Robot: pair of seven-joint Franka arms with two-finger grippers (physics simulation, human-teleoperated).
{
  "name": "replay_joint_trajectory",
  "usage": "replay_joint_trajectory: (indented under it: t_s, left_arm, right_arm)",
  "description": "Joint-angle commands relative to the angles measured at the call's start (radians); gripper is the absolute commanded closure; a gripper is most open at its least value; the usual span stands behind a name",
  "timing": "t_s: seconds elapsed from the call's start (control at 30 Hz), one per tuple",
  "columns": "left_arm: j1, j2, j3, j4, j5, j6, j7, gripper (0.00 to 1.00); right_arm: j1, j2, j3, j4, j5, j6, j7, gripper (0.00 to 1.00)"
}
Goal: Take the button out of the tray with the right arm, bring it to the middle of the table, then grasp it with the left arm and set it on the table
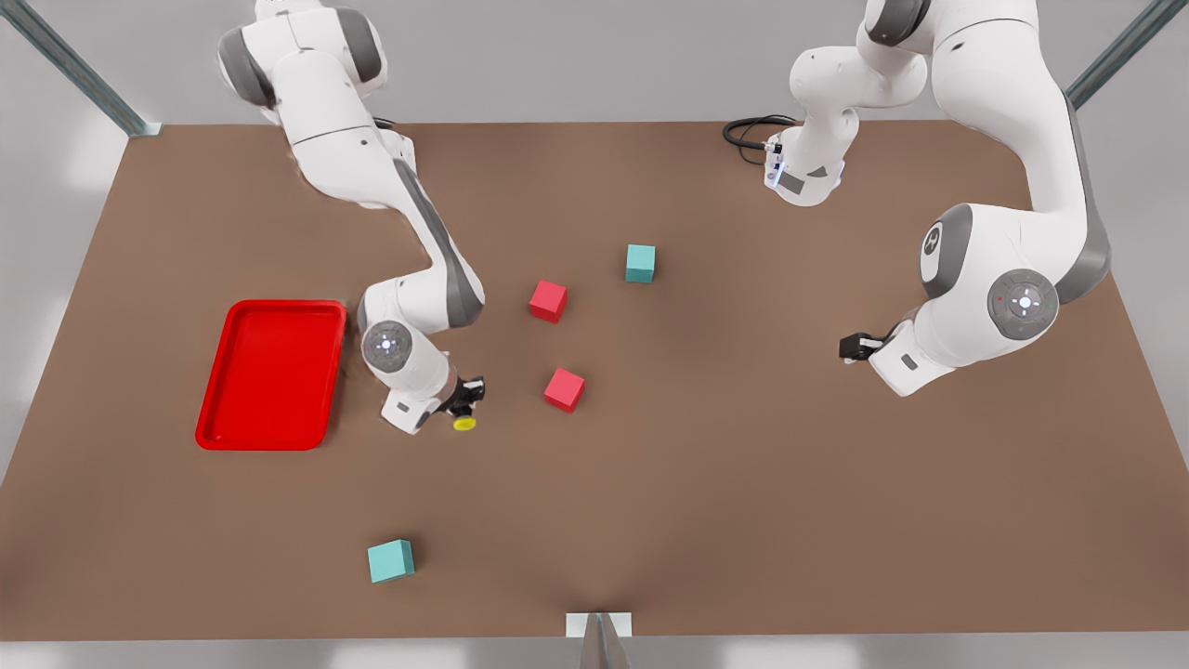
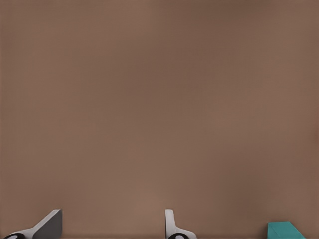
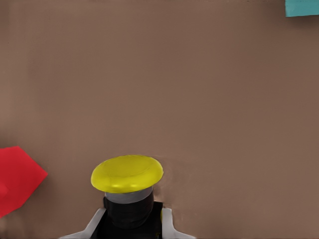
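The button [image 1: 464, 423], a black body under a yellow domed cap, is outside the red tray [image 1: 269, 372], just off its right rim in the front view. My right gripper [image 1: 462, 401] is shut on its black body. In the right wrist view the yellow cap of the button [image 3: 127, 174] sticks out past the right gripper [image 3: 130, 225], over the brown table [image 3: 224, 99]. My left gripper [image 1: 855, 347] waits at the front view's right, high over the table [image 1: 743, 483]. The left gripper [image 2: 112, 225] is open with bare tabletop between its fingers.
Two red cubes [image 1: 548, 301] [image 1: 564, 388] lie near the table's middle, the nearer one just right of the button. One teal cube [image 1: 640, 263] sits farther back, another [image 1: 390, 560] near the front edge. A black cable [image 1: 748, 130] loops at the back.
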Motion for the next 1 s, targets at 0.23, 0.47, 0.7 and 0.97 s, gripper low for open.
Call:
replay_joint_trajectory:
  t_s: [0.23, 0.47, 0.7, 0.97]
  left_arm:
    - [0.002, 0.0, 0.0, 0.0, 0.001, 0.0, 0.0, 0.0]
    - [0.003, 0.0, 0.001, 0.0, 0.008, 0.001, 0.001, 0.0]
    - [-0.239, 0.101, -0.002, 0.115, -0.004, 0.059, -0.404, 0.0]
    - [-0.313, 0.265, 0.0, 0.128, 0.007, 0.269, -0.585, 0.0]
  right_arm:
    - [0.217, 0.431, -0.075, 0.665, 0.386, -0.314, 0.787, 0.59]
    - [0.201, 0.608, -0.029, 0.824, 0.595, 0.427, 1.08, 0.0]
    - [0.115, 0.277, -0.035, 0.52, 0.472, 0.175, 1.034, 0.0]
    - [-0.33, -0.243, -0.053, 0.155, -0.283, -0.63, -0.093, 0.0]
